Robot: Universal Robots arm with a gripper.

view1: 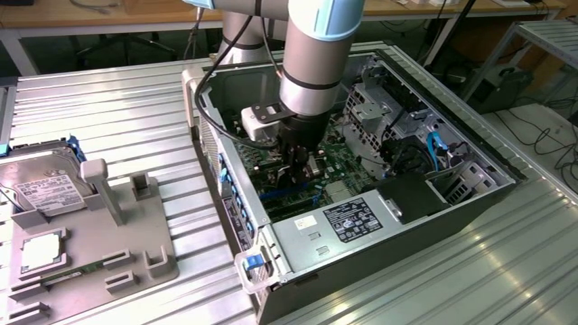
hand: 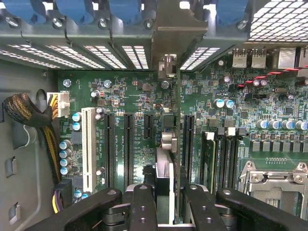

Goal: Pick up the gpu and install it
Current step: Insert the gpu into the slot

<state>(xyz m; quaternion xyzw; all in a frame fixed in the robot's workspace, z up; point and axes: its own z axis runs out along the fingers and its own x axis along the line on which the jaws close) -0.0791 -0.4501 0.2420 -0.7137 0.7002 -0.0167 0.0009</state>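
Note:
My gripper (hand: 168, 204) reaches down into the open computer case (view1: 361, 271), and its black fingers (hand: 143, 207) are shut on the gpu (hand: 166, 166). In the wrist view the card shows edge-on, running from between the fingers to its silver bracket (hand: 169, 29) at the case's rear slot openings. It stands upright over the green motherboard (hand: 130, 91), beside the black expansion slots (hand: 129, 144); whether it is seated in one I cannot tell. In the exterior view the gripper (view1: 302, 169) is low inside the case, and it hides most of the card.
A white slot (hand: 88, 144) and bundled power cables (hand: 24, 110) lie to one side, memory sticks (hand: 208, 159) and the processor socket (hand: 274, 178) to the other. Outside the case, a silver hard drive (view1: 45, 189) rests on a grey fixture (view1: 118, 250) on the ribbed metal table.

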